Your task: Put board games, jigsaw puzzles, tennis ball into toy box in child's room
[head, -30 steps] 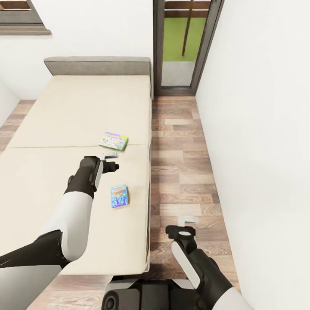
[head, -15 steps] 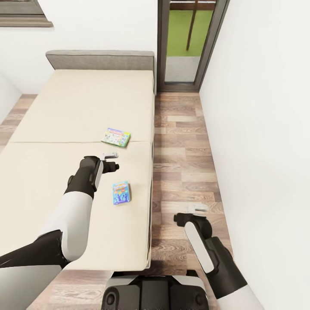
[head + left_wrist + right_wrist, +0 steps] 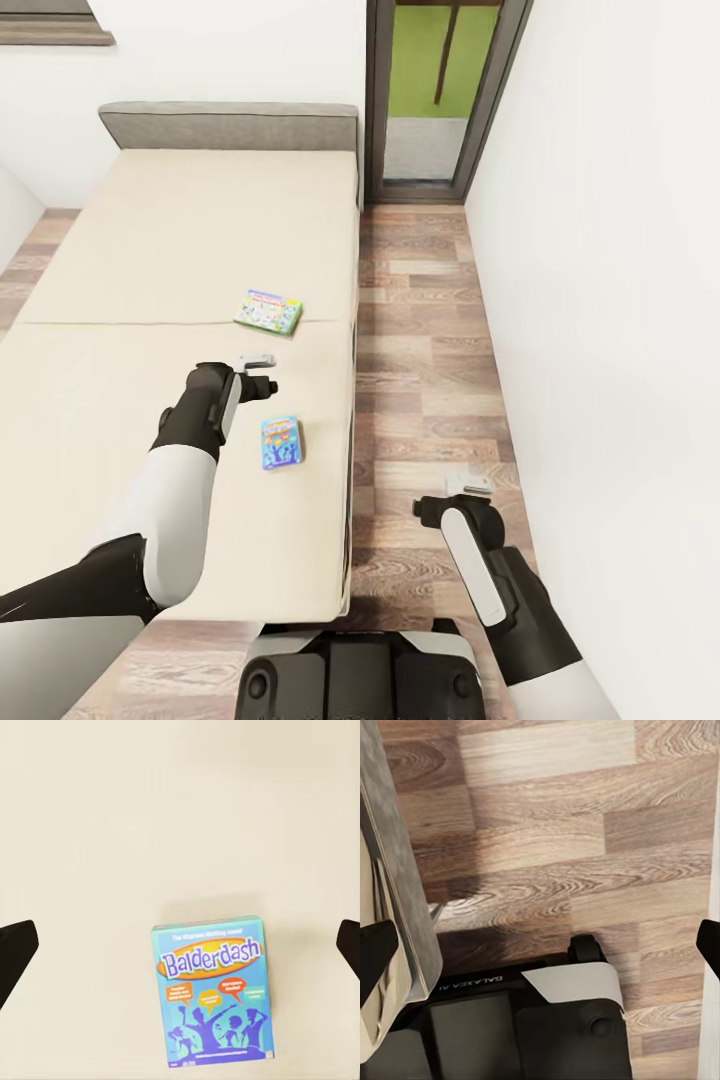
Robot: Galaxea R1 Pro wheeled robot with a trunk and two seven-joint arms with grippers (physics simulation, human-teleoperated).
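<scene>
Beige bed (image 3: 150, 250): left gripper (image 3: 262, 374) spread wide, empty, above Balderdash box (image 3: 215, 997). Flat box (thin edges) risks sliding off pinch. Right gripper (image 3: 468, 488) parted over floor (image 3: 430, 330).

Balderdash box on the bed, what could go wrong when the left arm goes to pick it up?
The Balderdash box lies flat on the soft mattress, so the left gripper may slide over it or push it in. It lies near the bed's edge, so a nudge could drop it on the floor.
</scene>
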